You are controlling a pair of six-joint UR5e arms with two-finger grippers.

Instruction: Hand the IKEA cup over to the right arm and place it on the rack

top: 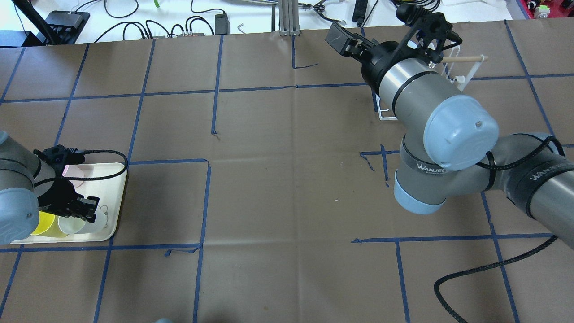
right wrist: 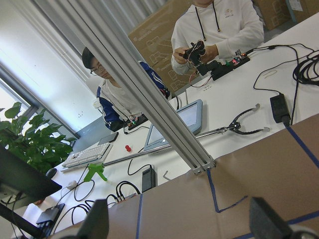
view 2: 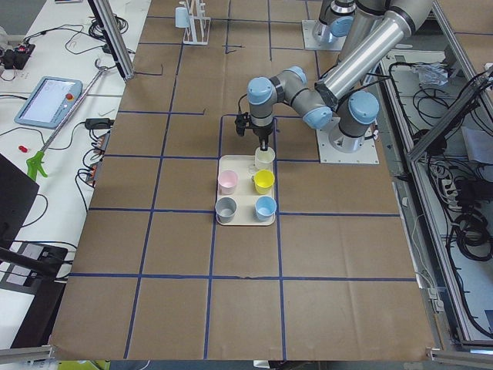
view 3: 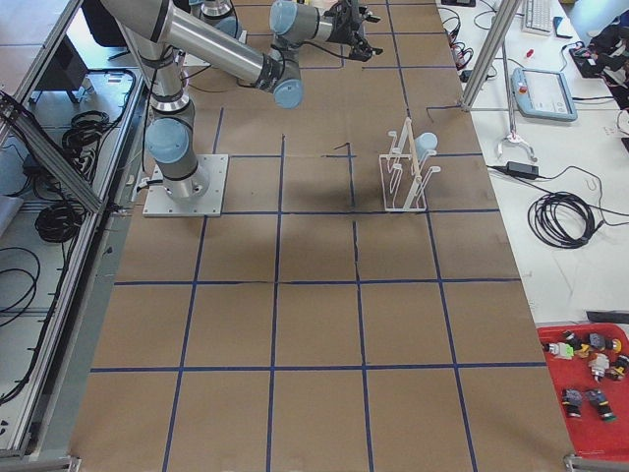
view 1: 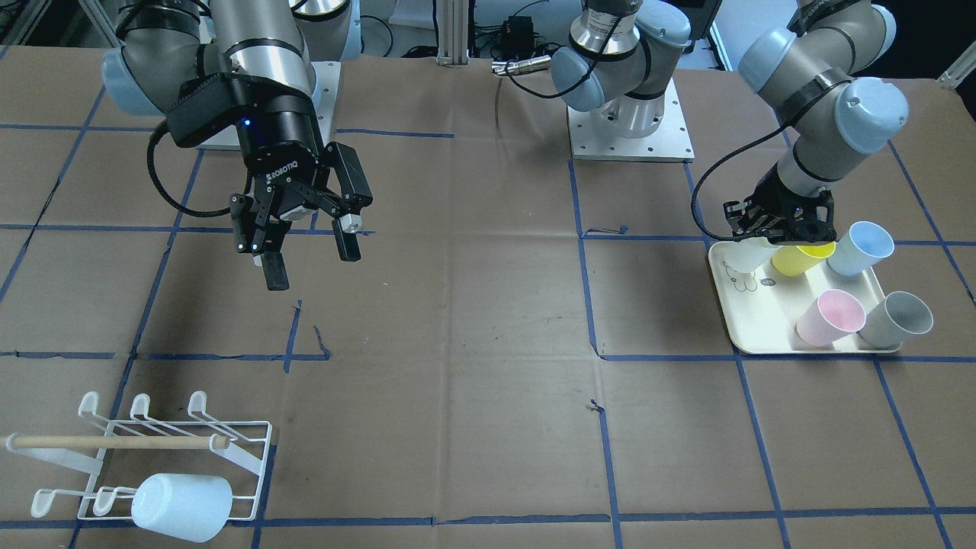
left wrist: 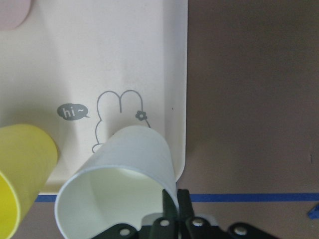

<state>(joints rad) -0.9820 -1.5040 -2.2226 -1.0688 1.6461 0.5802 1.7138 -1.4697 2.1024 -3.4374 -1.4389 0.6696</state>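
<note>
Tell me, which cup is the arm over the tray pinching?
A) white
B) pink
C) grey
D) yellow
A: in the wrist view the left gripper is shut on the rim of the white cup.

Cream rectangular tray (left wrist: 124, 59), grey bunny outline, "hi~" bubble. On it: white plastic cup (left wrist: 134, 159), yellow cup (view 1: 797, 259), pink cup (view 1: 829, 316), grey cup (view 1: 900, 319), pale blue cup (view 1: 862, 248). Brown paper tabletop (view 1: 488, 305), gridded in blue tape. White wire rack (view 1: 252, 442).

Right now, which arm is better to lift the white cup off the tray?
Left. The left gripper pinches the white cup's rim on the tray; the right gripper hangs open, far across the table.
</note>
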